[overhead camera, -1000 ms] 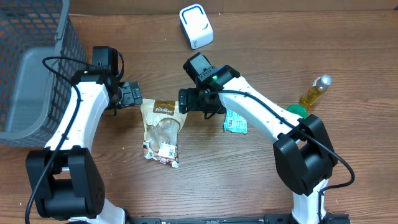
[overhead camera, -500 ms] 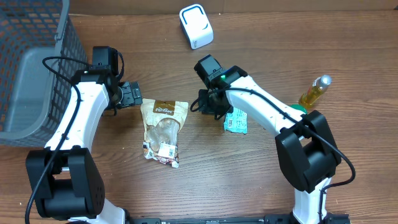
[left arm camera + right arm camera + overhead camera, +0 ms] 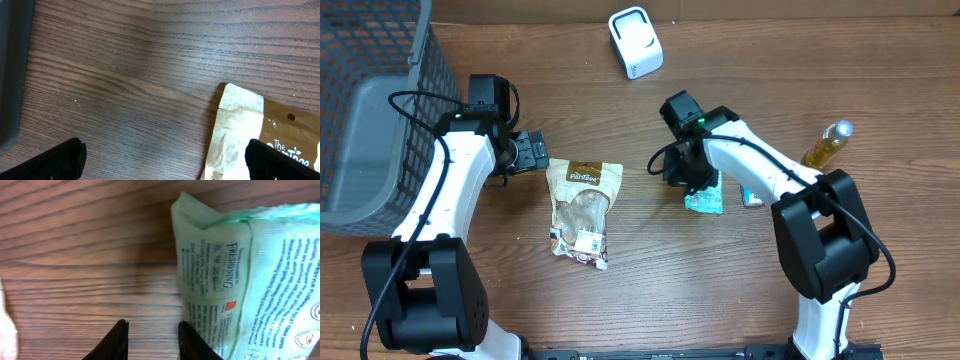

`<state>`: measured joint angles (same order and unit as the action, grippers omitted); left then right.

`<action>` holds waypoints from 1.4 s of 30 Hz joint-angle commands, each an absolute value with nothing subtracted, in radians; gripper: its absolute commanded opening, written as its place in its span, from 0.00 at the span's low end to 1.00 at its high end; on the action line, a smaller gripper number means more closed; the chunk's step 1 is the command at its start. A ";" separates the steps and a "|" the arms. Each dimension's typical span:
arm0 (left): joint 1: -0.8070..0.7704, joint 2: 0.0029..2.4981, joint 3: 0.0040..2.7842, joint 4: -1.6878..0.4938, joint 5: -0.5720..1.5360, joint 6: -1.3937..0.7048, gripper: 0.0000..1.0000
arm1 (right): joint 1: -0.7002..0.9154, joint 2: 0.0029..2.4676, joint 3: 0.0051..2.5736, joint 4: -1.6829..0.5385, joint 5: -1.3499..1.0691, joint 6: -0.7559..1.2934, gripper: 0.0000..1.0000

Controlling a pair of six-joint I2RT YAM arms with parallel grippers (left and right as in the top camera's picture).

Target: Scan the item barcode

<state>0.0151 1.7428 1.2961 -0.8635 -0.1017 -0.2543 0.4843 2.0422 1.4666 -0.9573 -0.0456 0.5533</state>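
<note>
1. Right of centre in the overhead frame, the green packet [image 3: 706, 198] lies flat on the table, just beside my right gripper [image 3: 150, 336].
2. Its jaws stand narrowed and empty. My left gripper [image 3: 533, 152] gapes wide, grasping nothing.
3. I judge the packet light, soft and slick, so I'd pinch its sealed end.
</note>
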 commanded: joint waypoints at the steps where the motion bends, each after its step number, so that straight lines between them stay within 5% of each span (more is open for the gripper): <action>1: 0.019 1.728 1.312 -0.862 -0.111 -0.239 1.00 | 0.450 2.045 1.459 -0.989 -0.007 0.554 0.29; 15: 0.019 1.728 1.312 -0.862 -0.111 -0.239 1.00 | 0.436 2.045 1.459 -1.050 0.111 0.627 0.31; 19: 0.019 1.728 1.312 -0.862 -0.111 -0.239 1.00 | 0.436 2.045 1.459 -1.052 0.118 0.636 0.45; 26: 0.019 1.728 1.312 -0.862 -0.111 -0.239 1.00 | 0.437 2.045 1.459 -1.015 -0.079 0.588 0.47; 29: 0.019 1.728 1.312 -0.862 -0.111 -0.239 1.00 | 0.437 2.045 1.459 -0.982 -0.171 0.564 0.64; 31: 0.019 1.728 1.312 -0.862 -0.111 -0.239 1.00 | 0.437 2.045 1.459 -0.961 -0.213 0.564 0.96; 32: 0.019 1.728 1.312 -0.862 -0.111 -0.239 1.00 | 0.437 2.045 1.459 -0.946 -0.219 0.565 1.00; 42: 0.019 1.728 1.312 -0.862 -0.111 -0.239 1.00 | 0.437 2.045 1.459 -0.834 -0.218 0.565 1.00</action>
<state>0.0151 1.7428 1.2961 -0.8635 -0.1017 -0.2543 0.4389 2.0422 1.4658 -0.8490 -0.2062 0.5716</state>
